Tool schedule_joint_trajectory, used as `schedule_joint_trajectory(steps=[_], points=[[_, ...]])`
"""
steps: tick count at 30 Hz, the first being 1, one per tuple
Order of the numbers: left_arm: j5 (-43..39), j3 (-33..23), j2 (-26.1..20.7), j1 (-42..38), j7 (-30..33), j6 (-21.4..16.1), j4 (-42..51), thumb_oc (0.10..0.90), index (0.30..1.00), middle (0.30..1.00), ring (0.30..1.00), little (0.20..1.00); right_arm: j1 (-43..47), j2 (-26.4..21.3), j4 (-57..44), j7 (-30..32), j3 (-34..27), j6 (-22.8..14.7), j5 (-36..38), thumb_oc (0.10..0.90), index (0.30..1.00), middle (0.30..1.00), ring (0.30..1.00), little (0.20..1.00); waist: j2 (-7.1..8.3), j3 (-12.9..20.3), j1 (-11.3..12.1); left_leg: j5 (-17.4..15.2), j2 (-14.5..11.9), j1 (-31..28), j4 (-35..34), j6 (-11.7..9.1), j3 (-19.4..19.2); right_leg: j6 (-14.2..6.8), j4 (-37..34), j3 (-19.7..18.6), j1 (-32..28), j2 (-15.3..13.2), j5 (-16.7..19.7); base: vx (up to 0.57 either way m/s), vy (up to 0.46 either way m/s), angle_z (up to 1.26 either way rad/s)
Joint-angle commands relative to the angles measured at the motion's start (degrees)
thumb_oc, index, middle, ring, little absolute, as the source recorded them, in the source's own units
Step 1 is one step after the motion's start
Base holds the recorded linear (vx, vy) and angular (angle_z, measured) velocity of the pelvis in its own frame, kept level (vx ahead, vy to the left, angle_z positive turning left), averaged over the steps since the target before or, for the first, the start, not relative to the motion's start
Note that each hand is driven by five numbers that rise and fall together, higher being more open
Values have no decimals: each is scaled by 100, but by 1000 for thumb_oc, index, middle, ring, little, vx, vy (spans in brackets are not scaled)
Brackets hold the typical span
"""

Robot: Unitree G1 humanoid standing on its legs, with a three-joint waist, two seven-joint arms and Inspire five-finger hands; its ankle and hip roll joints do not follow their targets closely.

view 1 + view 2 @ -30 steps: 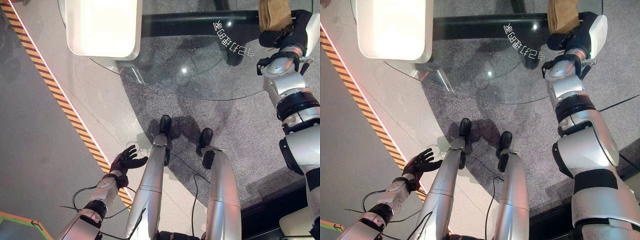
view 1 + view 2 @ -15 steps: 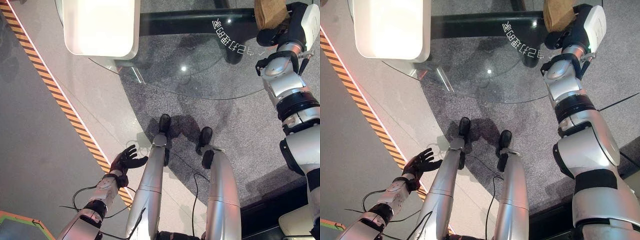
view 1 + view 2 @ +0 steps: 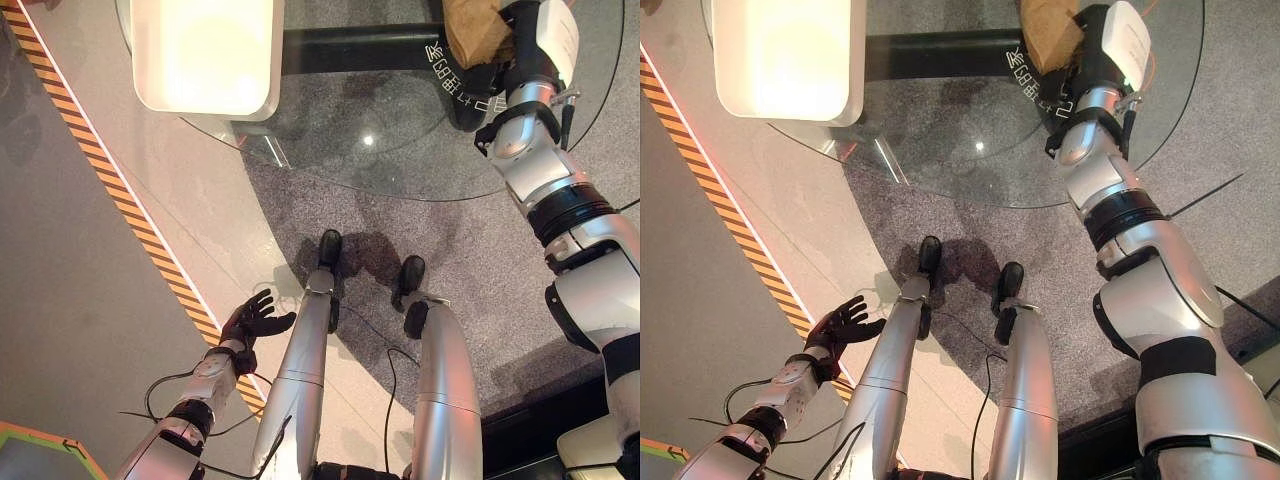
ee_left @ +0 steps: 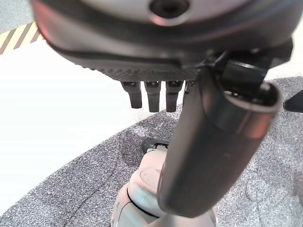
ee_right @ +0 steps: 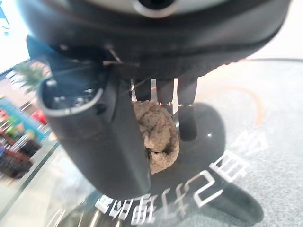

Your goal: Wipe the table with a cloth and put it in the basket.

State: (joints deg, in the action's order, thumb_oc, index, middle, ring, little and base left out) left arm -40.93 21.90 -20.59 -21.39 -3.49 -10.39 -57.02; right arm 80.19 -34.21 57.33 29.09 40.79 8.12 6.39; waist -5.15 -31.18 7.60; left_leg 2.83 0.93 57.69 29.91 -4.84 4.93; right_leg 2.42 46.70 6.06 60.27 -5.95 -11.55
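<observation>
Your tan cloth (image 5: 158,137) is bunched in the right hand (image 3: 520,45), fingers and thumb curled round it, held over the far part of the round glass table (image 3: 400,150). The white basket (image 3: 205,55) sits at the table's left edge; its interior is glared out, contents unreadable. Your left hand (image 3: 255,320) hangs low over the floor, fingers spread, holding nothing.

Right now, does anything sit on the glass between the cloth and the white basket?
Nothing visible does. The right hand holds the cloth over the glass table; the stretch of glass toward the basket is bare.
</observation>
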Motion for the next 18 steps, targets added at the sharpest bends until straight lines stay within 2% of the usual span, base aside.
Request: schedule_joint_trajectory(steps=[1, 10, 18], points=[[-33, 11, -11, 178, -14, -134, -30, 800, 900, 900, 900, 900, 395, -111, -830, -222, 400, -437, -390, 100, 300, 300, 300, 200, -297, 139, -24, -731, 156, -181, 409, 432, -477, -132, -703, 211, -203, -32, 416, 0, 0, 0], [46, -29, 26, 100, 88, -105, 40, 800, 900, 900, 900, 900, 212, 55, -1298, -656, 485, -437, -530, 100, 300, 300, 300, 200, -238, 139, -45, -688, 127, -149, 347, 408, -472, -137, -758, 222, -188, -4, 429, -4, -2, 0], [67, -48, 63, 113, 110, -114, 61, 800, 900, 900, 900, 900, -10, 167, -1653, -1084, 574, -463, -603, 100, 300, 300, 300, 200, -247, 139, -69, -653, 117, -169, 258, 399, -498, -131, -841, 224, -188, 11, 435, 0, 0, 0]])
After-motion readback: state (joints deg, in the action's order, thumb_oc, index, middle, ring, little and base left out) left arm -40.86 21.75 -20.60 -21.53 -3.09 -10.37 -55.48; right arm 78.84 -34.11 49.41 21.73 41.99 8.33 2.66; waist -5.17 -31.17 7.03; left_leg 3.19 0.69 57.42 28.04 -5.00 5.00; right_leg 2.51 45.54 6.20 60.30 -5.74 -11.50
